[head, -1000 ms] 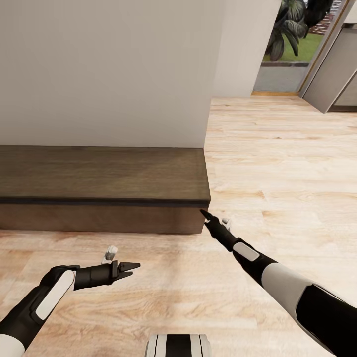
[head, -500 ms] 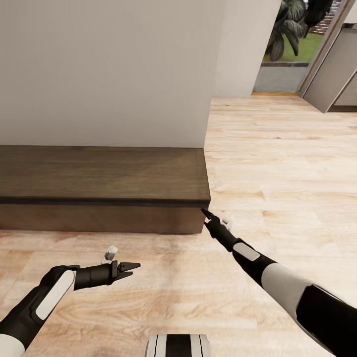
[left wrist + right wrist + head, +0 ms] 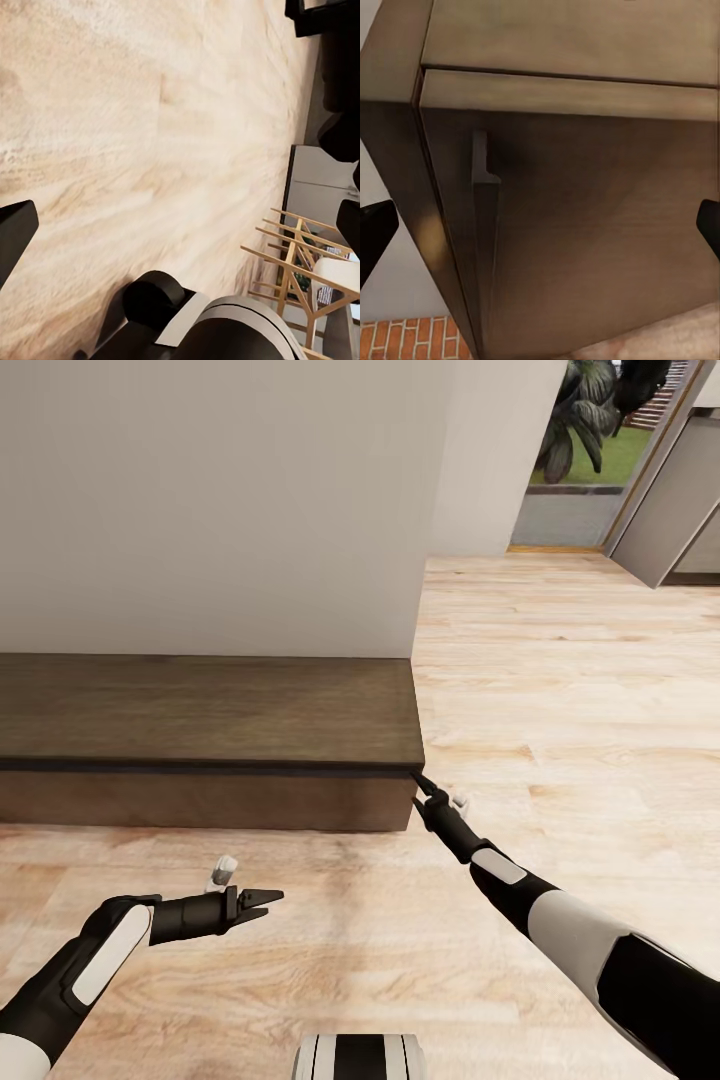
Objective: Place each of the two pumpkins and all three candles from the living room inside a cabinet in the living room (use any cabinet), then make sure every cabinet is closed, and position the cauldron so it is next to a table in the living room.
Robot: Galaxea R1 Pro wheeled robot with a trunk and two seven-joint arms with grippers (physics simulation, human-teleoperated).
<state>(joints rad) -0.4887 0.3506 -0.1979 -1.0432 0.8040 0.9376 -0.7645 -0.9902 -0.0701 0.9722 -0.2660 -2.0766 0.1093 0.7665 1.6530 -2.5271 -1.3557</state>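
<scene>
Cabinet [image 3: 205, 735], closed, is standing against the wall [image 3: 210, 500], its left end cut off by the frame. Right gripper [image 3: 421, 786] is just short of its front right corner, jaws spread, empty. Left gripper [image 3: 268, 901] is hovering over floor [image 3: 560, 660]; jaws spread.
</scene>
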